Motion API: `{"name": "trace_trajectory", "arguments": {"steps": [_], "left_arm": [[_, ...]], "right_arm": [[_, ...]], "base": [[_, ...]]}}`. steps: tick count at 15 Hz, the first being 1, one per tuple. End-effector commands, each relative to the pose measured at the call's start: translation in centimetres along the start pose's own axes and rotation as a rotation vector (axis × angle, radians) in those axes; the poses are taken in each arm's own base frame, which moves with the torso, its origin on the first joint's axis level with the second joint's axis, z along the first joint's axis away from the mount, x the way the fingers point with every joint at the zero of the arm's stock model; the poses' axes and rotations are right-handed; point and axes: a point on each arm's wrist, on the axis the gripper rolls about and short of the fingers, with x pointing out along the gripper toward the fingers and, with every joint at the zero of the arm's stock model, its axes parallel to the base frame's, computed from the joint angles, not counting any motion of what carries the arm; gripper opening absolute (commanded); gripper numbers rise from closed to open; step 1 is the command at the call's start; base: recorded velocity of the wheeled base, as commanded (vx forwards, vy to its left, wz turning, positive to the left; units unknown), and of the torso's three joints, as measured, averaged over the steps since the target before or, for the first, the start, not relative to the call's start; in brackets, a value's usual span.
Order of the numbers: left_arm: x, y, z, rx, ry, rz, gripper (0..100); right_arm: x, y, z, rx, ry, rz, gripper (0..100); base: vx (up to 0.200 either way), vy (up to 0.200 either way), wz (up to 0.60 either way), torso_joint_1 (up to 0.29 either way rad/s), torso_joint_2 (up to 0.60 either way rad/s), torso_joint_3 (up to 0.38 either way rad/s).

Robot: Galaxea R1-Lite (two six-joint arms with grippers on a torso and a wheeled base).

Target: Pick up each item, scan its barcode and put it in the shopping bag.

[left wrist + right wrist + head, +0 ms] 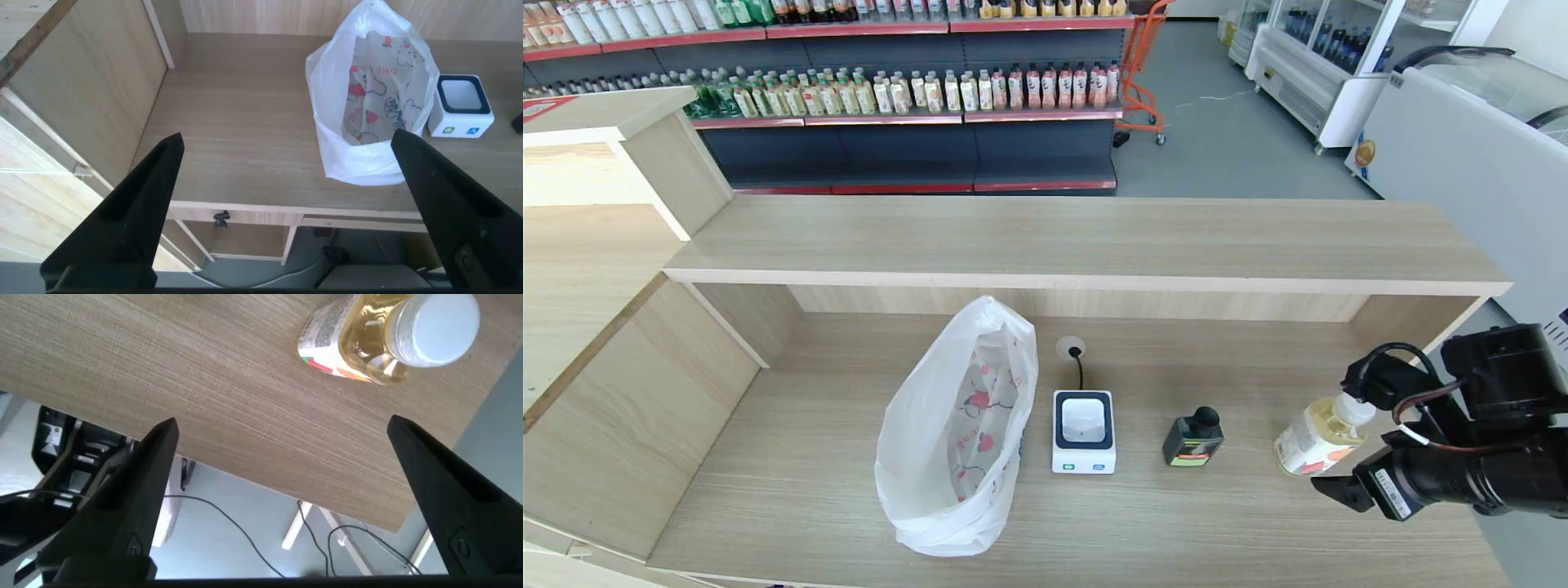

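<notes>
The right gripper (pixel 282 429) is nearest the lens, its two black fingers (pixel 139 498) spread wide with nothing between them. In the head view its arm covers part of the neck of the yellow bottle (pixel 1319 437), and the right wrist view cuts that bottle off at the frame edge. The bottle has a white cap and pale yellow liquid. It stands on the counter (pixel 1176 523) far right of the scanner (pixel 1083 430), just beyond the fingertips and apart from them. The arm comes in from the right and hovers over the counter's near edge. A small dark bottle (pixel 1192 439) stands between the scanner and the yellow bottle; its label is too small to make out. The white shopping bag (pixel 956 433) stands open just left of the scanner, and I cannot tell whether it holds anything. The left gripper (pixel 286 139) is held back short of the near edge, left of the scanner, its fingers also spread and empty.
</notes>
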Motion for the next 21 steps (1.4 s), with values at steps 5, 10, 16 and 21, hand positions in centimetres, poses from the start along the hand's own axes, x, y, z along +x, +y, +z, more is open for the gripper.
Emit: {"name": "trace_trajectory", "arguments": {"steps": [5,10,16,21], "left_arm": [[0.0,0.0,0.0,0.000,0.001,0.000,100],[0.0,0.0,0.0,0.000,0.001,0.000,100],[0.0,0.0,0.0,0.000,-0.001,0.000,100],[0.0,0.0,0.0,0.000,-0.001,0.000,100]], "right_arm": [[7.0,1.5,0.0,-0.101,0.012,0.042,100],[10.7,4.0,1.3,-0.164,-0.089,0.138,100],[14.1,6.6,3.8,-0.215,-0.167,0.170,100],[15.7,7.4,4.5,-0.211,-0.189,0.179,100]], "base": [[0.000,0.000,0.00,0.000,0.00,0.000],[0.000,0.000,0.00,0.000,0.00,0.000],[0.000,0.000,0.00,0.000,0.00,0.000],[0.000,0.000,0.00,0.000,0.00,0.000]]}}
